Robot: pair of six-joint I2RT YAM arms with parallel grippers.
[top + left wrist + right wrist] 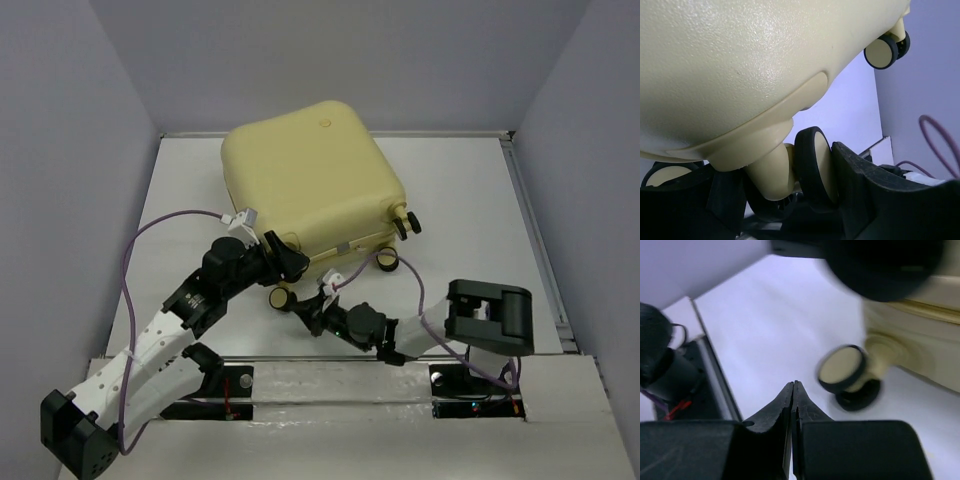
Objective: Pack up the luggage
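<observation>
The luggage lies flat and closed on the worktop, towards the far side and a little left of the middle, with its pale yellow shell facing up. Its wheels sit along the near and right edges.

My left pincer is at the near edge of the case. In the left wrist view the shell fills the upper part of the picture, and one caster wheel with its cream stem stands between my fingers. The fingers are apart, and the one on the right lies just beside the black tyre. I cannot tell whether they press on the wheel or only bracket it.

My right pincer is low over the worktop, just in front of the case's near edge and beside my left one. Its tips meet, so it is fully narrow with nothing between them. Ahead of it stands another wheel, blurred, its cream hub turned towards my camera.
</observation>
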